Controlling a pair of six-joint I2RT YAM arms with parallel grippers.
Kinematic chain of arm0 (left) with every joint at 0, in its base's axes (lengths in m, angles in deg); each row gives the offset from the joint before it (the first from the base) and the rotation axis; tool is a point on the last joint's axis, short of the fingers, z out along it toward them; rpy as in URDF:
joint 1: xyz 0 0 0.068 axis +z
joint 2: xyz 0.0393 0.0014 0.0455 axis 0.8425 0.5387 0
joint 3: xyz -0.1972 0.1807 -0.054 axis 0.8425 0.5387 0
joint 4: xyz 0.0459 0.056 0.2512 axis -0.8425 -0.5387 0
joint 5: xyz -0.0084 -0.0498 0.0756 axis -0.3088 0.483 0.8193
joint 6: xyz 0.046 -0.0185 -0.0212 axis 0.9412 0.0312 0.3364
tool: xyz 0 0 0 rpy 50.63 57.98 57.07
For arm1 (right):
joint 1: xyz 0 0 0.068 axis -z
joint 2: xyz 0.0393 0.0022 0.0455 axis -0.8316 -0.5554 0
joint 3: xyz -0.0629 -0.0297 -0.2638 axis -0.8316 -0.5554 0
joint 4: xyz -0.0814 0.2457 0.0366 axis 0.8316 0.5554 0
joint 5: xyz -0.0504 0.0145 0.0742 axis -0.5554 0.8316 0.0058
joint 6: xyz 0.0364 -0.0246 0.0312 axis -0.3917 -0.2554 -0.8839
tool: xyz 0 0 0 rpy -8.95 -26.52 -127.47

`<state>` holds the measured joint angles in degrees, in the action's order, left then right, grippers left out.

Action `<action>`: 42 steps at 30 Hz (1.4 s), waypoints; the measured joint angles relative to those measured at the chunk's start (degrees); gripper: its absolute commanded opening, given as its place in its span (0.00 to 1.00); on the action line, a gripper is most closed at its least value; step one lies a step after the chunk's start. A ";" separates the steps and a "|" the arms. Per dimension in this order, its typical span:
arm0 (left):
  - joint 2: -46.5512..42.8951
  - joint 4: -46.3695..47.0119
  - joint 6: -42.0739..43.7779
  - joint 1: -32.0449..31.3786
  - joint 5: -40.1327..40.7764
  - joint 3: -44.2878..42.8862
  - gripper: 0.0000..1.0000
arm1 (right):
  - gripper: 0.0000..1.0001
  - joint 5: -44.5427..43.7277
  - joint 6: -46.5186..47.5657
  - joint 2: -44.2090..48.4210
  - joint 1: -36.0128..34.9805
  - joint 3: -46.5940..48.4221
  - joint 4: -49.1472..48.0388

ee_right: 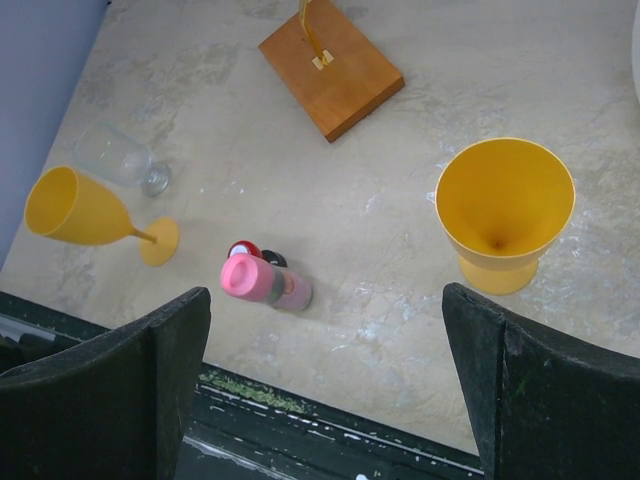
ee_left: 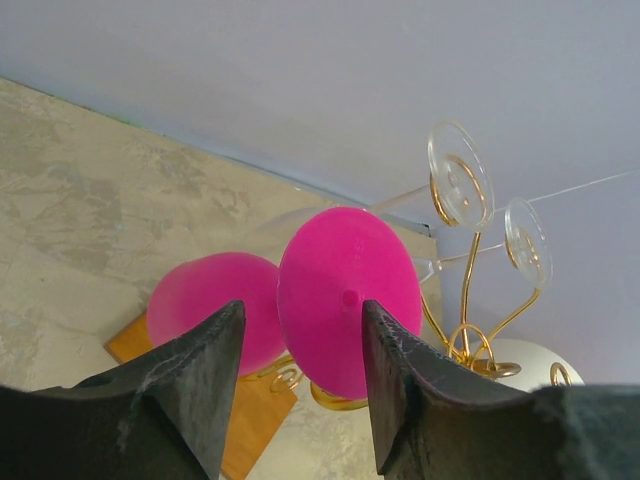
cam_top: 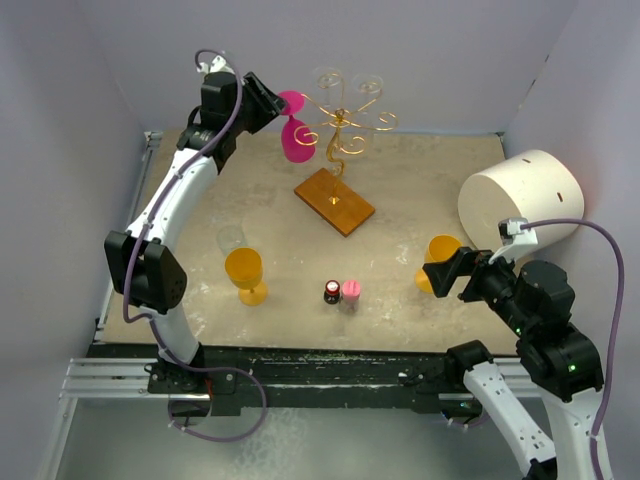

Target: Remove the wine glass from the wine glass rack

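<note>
pink wine glass [cam_top: 297, 140] hanging upside down off the left side of gold wine glass rack [cam_top: 340, 125]. left gripper [cam_top: 270, 105] hovering at its foot, fingers parted. right gripper [cam_top: 438, 272] gaping wide, sitting high over table [cam_top: 400, 200].

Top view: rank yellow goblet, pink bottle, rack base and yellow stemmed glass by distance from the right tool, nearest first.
From the right tool:
1. Goblet, right side, just beside it.
2. Pink bottle, front centre.
3. Rack base, centre, further back.
4. Stemmed glass, left side.
</note>
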<state>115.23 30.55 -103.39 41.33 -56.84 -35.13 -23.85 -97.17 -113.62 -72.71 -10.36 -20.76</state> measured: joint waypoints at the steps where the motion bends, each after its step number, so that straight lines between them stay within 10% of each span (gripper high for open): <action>1: 0.00 0.13 0.00 0.00 0.00 -0.02 0.51 | 1.00 0.00 0.00 0.00 0.00 0.00 -0.07; 42: 1.33 6.67 -6.62 0.57 -2.49 -1.29 0.00 | 1.00 -0.02 0.00 0.63 0.00 0.00 -0.22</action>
<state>116.57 37.22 -110.02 41.90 -59.33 -36.42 -23.87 -97.17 -112.99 -72.71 -10.36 -20.98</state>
